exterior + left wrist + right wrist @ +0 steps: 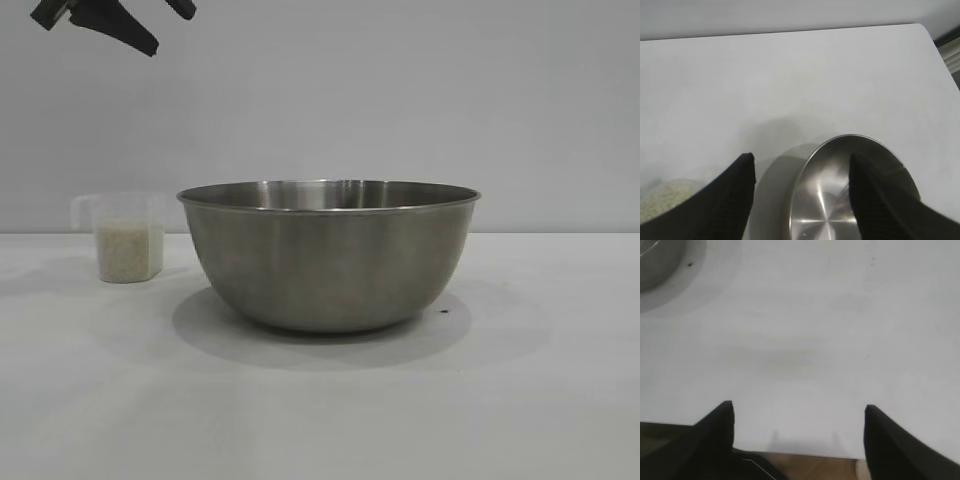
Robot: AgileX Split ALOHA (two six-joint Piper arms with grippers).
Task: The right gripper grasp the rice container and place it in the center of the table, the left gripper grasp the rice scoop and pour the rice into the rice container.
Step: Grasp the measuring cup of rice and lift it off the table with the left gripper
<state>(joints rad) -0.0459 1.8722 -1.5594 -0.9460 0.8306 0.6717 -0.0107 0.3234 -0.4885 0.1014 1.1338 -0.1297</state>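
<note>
Item: rice container (328, 258), a large round stainless-steel bowl with brushed sides and a thin rim, standing upright near the middle of the white counter (320, 410), casting a broad soft shadow around its base; a tiny dark speck lies on the surface at about 4 o'clock from it. Item: rice scoop (125, 236), a small clear plastic cup with a side handle near its rim, standing upright at about 9 o'clock from the bowl, apart from it and farther back on the counter. Item: rice (128, 250), a whitish mass of grains filling roughly the lower two thirds of the scoop. Item: left gripper (802, 195), held high in the air, seen in the exterior view only at the upper left corner, at about 10 o'clock from the bowl; angled downward, its two black fingers spread apart with nothing between them; its wrist view looks down on the bowl's bare interior and on a patch of rice beside one finger. Item: right gripper (799, 427), outside the exterior view; its wrist view shows it tilted down over the counter's near edge, fingers spread apart and holding nothing, the bowl's edge just visible far off.
</note>
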